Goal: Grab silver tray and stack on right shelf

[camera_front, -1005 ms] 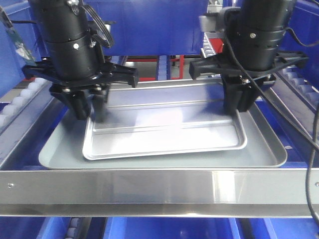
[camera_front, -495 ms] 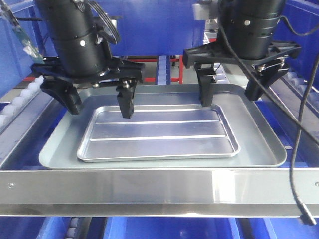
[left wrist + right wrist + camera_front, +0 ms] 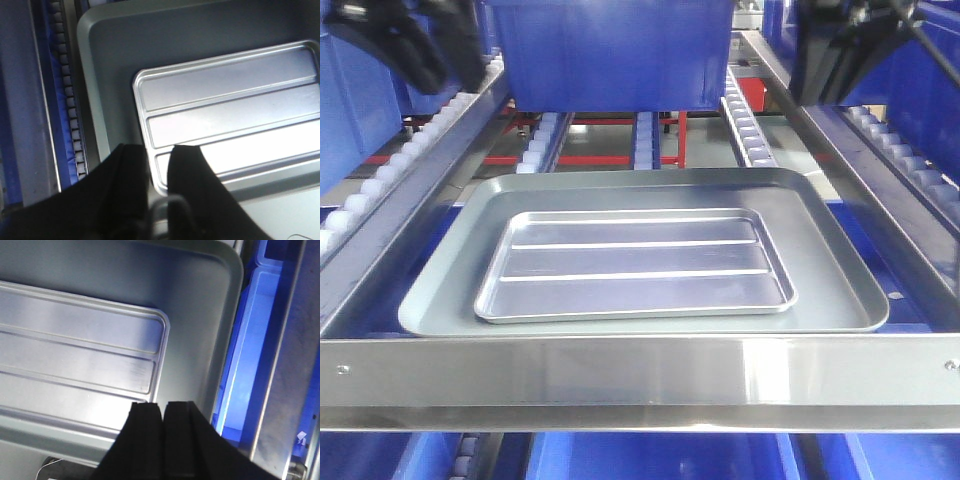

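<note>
Silver tray (image 3: 635, 265) flat inside blue-grey tray (image 3: 440, 295), on right shelf (image 3: 640, 375)

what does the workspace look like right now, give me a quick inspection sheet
surface: right shelf, roller tracks and shiny front bar.
job's things: silver tray lies flat inside the blue-grey tray, nothing gripping it.
clutter: blue bin at the back of the rack.
grippers: left gripper narrowly parted, above the silver tray's corner; right gripper shut, holding nothing, above the tray's end.
cables: thin wire loop by the left fingers.
surroundings: more blue bins below the front bar, red frame behind.
</note>
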Tool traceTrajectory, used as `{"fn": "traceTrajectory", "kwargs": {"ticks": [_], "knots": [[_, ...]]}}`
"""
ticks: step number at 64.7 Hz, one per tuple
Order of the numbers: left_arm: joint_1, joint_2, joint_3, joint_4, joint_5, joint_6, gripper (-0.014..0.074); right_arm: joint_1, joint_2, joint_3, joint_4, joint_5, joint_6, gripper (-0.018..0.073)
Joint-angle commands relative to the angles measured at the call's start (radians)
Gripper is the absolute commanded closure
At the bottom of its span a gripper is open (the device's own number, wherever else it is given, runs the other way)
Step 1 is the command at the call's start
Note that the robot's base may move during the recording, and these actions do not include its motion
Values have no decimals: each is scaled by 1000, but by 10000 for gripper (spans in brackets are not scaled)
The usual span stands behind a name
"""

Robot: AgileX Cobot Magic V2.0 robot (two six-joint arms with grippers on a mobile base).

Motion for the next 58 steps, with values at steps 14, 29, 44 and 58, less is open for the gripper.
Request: {"fn": "traceTrajectory", "kwargs": {"ticks": [14, 29, 44, 58], "knots": [[-4, -304, 406, 24, -351, -4, 697, -1, -209, 235, -64, -181, -9, 503], [-4, -487, 644, 24, -526, -4, 697, -1, -402, 559, -65, -393, -9, 503], [-4, -724, 730, 40, -562, -4, 697, 0, -703, 768, -99, -511, -9, 503], [-6, -970, 732, 44, -562, -4, 697, 0, -1037, 791, -118, -500, -9, 503]]}}
